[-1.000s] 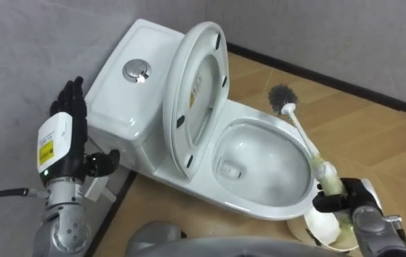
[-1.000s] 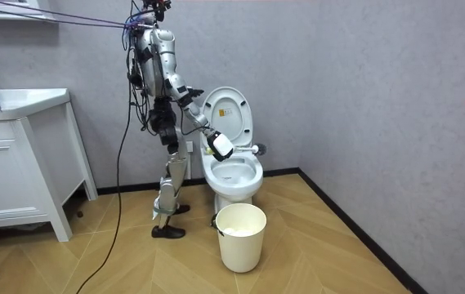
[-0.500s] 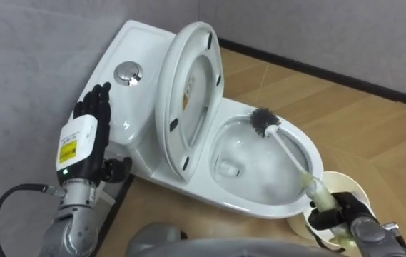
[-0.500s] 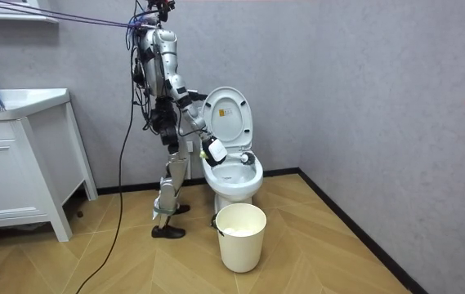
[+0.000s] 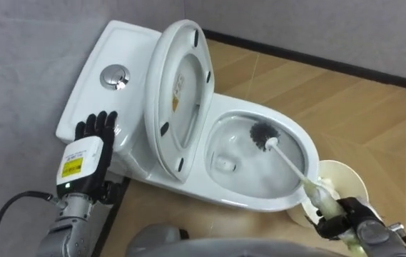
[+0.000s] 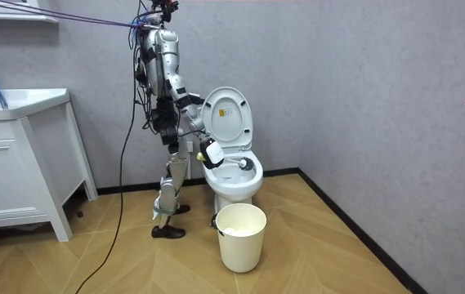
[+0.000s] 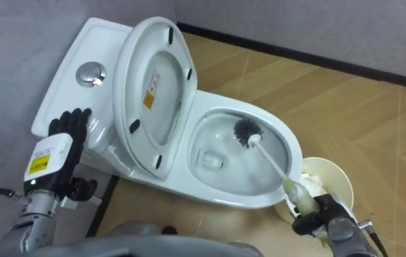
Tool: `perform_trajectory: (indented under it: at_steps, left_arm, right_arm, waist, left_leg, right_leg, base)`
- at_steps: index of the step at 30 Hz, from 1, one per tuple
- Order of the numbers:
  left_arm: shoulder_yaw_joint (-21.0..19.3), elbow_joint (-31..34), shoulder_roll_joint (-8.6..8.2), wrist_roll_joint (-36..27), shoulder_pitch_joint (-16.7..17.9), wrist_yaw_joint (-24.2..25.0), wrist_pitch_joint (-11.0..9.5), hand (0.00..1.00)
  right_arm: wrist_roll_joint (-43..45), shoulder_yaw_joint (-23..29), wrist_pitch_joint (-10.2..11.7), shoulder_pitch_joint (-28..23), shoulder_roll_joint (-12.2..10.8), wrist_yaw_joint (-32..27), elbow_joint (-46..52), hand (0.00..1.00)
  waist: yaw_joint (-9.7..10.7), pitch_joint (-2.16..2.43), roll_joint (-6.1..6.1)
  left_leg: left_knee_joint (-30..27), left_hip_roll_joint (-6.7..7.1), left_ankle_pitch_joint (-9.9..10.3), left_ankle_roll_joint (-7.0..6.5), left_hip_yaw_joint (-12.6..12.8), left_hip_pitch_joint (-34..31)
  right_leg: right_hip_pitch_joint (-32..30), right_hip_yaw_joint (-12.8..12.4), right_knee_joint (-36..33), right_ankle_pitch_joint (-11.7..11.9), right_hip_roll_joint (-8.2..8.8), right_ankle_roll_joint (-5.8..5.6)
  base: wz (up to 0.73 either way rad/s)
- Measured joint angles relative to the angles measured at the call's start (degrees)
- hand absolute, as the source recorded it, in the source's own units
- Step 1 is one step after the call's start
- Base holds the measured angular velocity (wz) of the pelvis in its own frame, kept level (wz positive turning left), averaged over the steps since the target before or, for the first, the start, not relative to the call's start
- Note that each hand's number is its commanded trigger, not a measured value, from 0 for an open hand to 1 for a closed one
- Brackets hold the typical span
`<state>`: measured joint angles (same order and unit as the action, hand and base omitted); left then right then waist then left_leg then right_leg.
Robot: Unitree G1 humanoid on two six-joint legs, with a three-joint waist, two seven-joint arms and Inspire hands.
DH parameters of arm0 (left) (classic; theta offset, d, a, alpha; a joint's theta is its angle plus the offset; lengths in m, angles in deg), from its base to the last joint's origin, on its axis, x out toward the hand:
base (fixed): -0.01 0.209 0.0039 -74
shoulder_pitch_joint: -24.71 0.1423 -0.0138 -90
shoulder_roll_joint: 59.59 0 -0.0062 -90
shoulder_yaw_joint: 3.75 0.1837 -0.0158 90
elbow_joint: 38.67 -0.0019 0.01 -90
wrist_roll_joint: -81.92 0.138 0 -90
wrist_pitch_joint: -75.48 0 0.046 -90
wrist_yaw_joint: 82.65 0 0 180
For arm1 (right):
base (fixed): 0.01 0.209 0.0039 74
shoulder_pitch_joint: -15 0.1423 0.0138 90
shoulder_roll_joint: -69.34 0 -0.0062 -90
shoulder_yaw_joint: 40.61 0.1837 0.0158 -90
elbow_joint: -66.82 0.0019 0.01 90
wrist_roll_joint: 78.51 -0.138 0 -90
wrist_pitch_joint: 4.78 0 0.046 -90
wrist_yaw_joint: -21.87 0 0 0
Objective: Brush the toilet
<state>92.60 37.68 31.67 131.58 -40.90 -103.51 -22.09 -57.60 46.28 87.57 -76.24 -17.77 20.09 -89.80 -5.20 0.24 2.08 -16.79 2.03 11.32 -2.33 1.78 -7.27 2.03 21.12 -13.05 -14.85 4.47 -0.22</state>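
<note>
Wood-plank floor (image 5: 352, 107) and grey walls frame a white toilet (image 5: 260, 205), its lid (image 5: 178, 78) raised upright; the robot stands at its side; the right hand (image 5: 339, 223), low at the right, is clenched around the pale handle of the toilet brush (image 5: 288, 163); the brush's dark bristle head sits inside the bowl; the left hand (image 5: 88, 153), fingers straight and holding nothing, stands upright by the cistern (image 5: 88, 93); a cream bin (image 5: 345, 175) stands just beside the bowl, its contents hidden.
</note>
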Motion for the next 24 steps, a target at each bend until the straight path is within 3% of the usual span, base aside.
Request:
perform_trajectory:
  at_steps: [6, 10, 13, 17, 19, 24]
  left_arm:
    - [-0.1, -2.5, -0.02, 1.8, -2.7, -0.6, 0.4, 0.00]
    - [0.1, -6.0, 0.20, 1.7, -8.2, -1.2, -0.2, 0.00]
    - [0.3, -7.7, 0.99, 1.8, -12.8, -2.0, -0.6, 0.00]
    - [1.5, -9.7, 5.35, 1.7, -18.5, -4.2, -2.7, 0.00]
    - [3.1, -10.9, 6.29, 1.7, -21.5, -5.5, -3.0, 0.00]
    - [5.4, -11.8, 8.90, 1.6, -27.5, -7.9, -4.1, 0.00]
  right_arm:
    - [11.4, -0.4, -0.7, 0.2, 2.1, -0.3, 1.0, 1.00]
    - [15.9, -4.2, -0.8, 1.5, 3.9, -1.2, 1.4, 1.00]
    - [21.0, -8.1, -1.0, 5.0, 4.7, -2.0, 1.4, 1.00]
    - [28.8, -12.1, -0.8, 11.6, 6.7, -4.4, 2.1, 1.00]
    - [31.7, -14.5, -0.9, 14.0, 8.8, -5.3, 2.9, 1.00]
    - [33.8, -22.6, -1.1, 21.4, 15.0, -8.2, 3.1, 1.00]
  waist:
    - [-0.3, 0.07, -1.29]
    - [-2.5, -0.61, -1.95]
    - [-3.2, -1.05, -2.17]
    - [-4.1, -2.23, -1.38]
    - [-5.0, -2.32, -1.46]
    - [-9.1, -3.09, -0.29]
  left_leg:
    - [-1.6, -0.44, 0.0, -0.09, 0.6, -3.1]
    - [-4.1, -1.04, 0.1, -0.23, 1.1, -6.9]
    - [-7.3, -1.39, 0.2, -0.39, 0.5, -11.9]
    - [-12.5, -1.33, 0.2, -0.50, -0.5, -19.7]
    - [-15.0, -1.24, 0.4, -0.80, -0.7, -23.0]
    - [-20.1, -0.33, 0.4, -1.29, -1.1, -31.9]
  right_leg:
    - [-3.9, -0.4, -2.9, 0.0, 0.37, 0.05]
    - [-7.9, -0.5, -6.0, -0.1, 0.60, 0.31]
    - [-12.2, 0.3, -9.2, -0.6, 1.19, 1.19]
    - [-20.2, 1.4, -16.1, -2.3, 2.71, 2.12]
    - [-23.2, 2.4, -18.9, -3.1, 3.67, 2.37]
    - [-32.5, 3.0, -26.8, -5.1, 6.48, 3.04]
  base:
    - [-0.06]
    - [-0.11]
    - [0.10]
    - [0.11]
    - [0.09]
    - [0.09]
